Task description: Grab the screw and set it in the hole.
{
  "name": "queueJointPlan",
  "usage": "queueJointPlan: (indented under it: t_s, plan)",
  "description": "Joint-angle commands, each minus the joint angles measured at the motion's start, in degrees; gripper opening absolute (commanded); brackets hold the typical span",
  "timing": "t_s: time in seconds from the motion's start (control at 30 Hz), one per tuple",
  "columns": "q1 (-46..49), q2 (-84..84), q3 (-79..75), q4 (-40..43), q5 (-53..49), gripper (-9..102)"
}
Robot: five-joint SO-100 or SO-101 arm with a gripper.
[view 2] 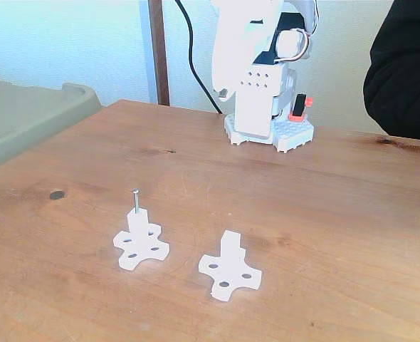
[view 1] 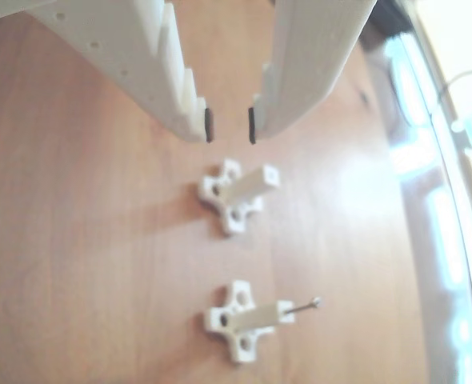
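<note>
The screw (view 1: 303, 305) (view 2: 135, 200) stands upright in the hole of one white post (view 1: 252, 318) (view 2: 140, 226), its shiny head sticking out above the end face. This post is the lower one in the other view and the left one in the fixed view. A second white post (view 1: 249, 186) (view 2: 230, 246) on a cross-shaped foot shows an empty hole (view 1: 272, 171) in its end face. My gripper (view 1: 230, 126) hangs open above the table beyond the second post, with nothing between its dark-padded fingertips.
The arm's base (view 2: 268, 128) sits at the back of the wooden table (view 2: 324, 214). At the left stands a grey-green bin (view 2: 32, 114). A person's dark sleeve (view 2: 406, 64) is at the upper right. A black cable (view 2: 196, 71) runs down behind the base.
</note>
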Motion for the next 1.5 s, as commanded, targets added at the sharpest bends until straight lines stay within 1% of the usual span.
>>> queueJointPlan:
  t_s: [0.0, 1.47]
  plan:
    - [0.35, 1.23, 19.34, -12.22, 6.42, -4]
    - [-0.09, 1.23, 18.98, -11.34, 5.71, -4]
